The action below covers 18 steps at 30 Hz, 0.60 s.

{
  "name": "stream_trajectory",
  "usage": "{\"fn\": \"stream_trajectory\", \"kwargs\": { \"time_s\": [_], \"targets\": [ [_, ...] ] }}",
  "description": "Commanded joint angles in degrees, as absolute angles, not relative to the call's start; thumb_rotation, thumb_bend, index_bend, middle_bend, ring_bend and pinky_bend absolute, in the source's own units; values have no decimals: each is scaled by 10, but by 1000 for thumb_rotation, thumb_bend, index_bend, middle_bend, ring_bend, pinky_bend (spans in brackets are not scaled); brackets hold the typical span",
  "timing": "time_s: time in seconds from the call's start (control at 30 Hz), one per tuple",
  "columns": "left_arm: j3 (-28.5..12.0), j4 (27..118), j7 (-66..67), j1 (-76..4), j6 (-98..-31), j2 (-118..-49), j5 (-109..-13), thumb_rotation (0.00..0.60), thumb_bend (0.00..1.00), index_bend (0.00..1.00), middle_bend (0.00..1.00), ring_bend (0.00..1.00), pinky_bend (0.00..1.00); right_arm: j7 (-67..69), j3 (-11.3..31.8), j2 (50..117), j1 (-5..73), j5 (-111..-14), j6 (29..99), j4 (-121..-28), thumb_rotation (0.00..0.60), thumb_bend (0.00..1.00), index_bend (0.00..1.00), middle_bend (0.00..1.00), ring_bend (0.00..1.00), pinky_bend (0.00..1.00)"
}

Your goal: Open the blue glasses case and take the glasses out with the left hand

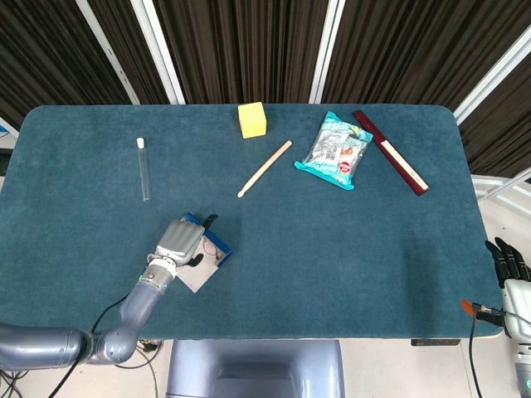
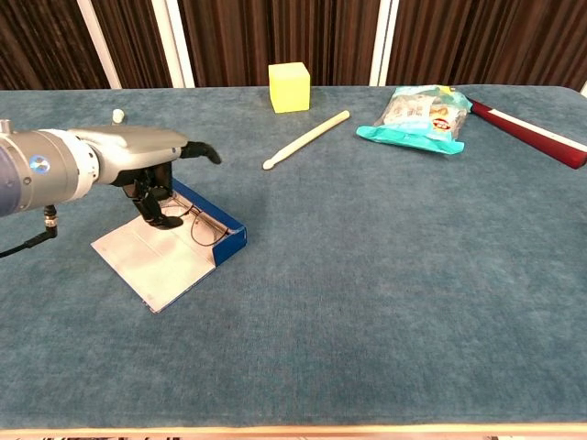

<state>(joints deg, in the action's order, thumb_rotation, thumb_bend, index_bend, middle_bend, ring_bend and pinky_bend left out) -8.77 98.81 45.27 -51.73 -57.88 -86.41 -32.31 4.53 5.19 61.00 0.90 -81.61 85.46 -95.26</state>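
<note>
Over the open blue glasses case (image 2: 209, 223), left robot hand (image 2: 151, 174) hovers above glasses (image 2: 196, 226)

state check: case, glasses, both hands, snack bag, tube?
blue glasses case: open, lid flat on the table
glasses: inside the case
left hand: over the case, fingers reaching in; grasp unclear
right hand: off the table edge, idle
snack bag: lying flat, looks sealed
test tube: lying flat, capped

table (image 2: 385, 275) matt blue cloth | snack bag (image 2: 417, 117) glossy plastic | stick (image 2: 307, 139) wood
</note>
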Motion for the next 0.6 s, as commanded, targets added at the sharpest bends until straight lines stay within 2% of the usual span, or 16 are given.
{"fn": "stream_trajectory", "kwargs": {
  "time_s": [0.03,0.33,0.6],
  "targets": [
    [-92,951,479,-548,-559,-871,-257,600,305,103,978,905,954,45,52,610,9,-817,855,-953,600,167,0,0,0,194],
    [-80,904,501,-576,-551,-890,-188,600,305,107,984,909,956,47,52,609,8,-816,855,-954,600,167,0,0,0,194],
    [-57,905,515,-579,-557,-870,-149,600,305,198,993,920,962,46,51,609,8,-816,855,-954,600,167,0,0,0,194]
  ]
}}
